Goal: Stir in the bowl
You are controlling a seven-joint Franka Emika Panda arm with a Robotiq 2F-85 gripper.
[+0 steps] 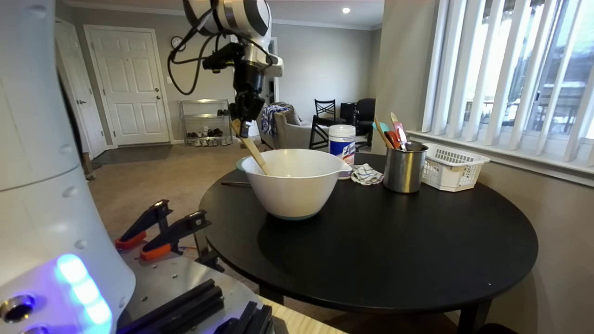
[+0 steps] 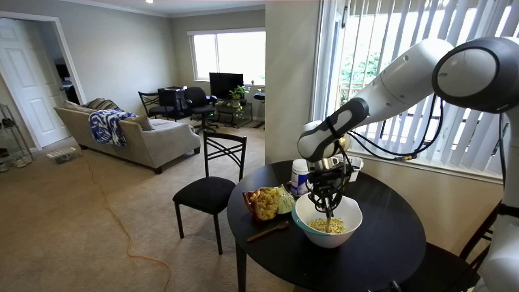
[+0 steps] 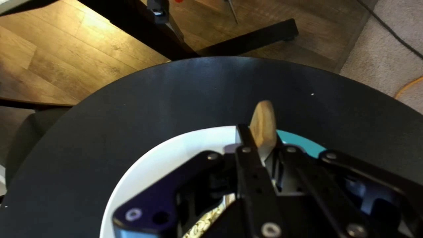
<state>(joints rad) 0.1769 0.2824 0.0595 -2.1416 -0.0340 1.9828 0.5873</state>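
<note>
Over the bowl point(image 1: 297, 195), I am pinching a wooden utensil point(image 1: 256, 154) in my narrow-set gripper point(image 3: 263, 143); the bowl is standing upright on the black table point(image 1: 394, 250), opening facing up, spout point(image 1: 348, 168) pointing away from its teal handle point(image 3: 300, 140).

In an exterior view, at two o'clock from centre, the label point(image 1: 344, 149) on the tub point(image 1: 342, 162) reads "Lysol", smaller print blurred. At six o'clock in an exterior view, the bag point(image 2: 285, 202) bears illegible print.
</note>
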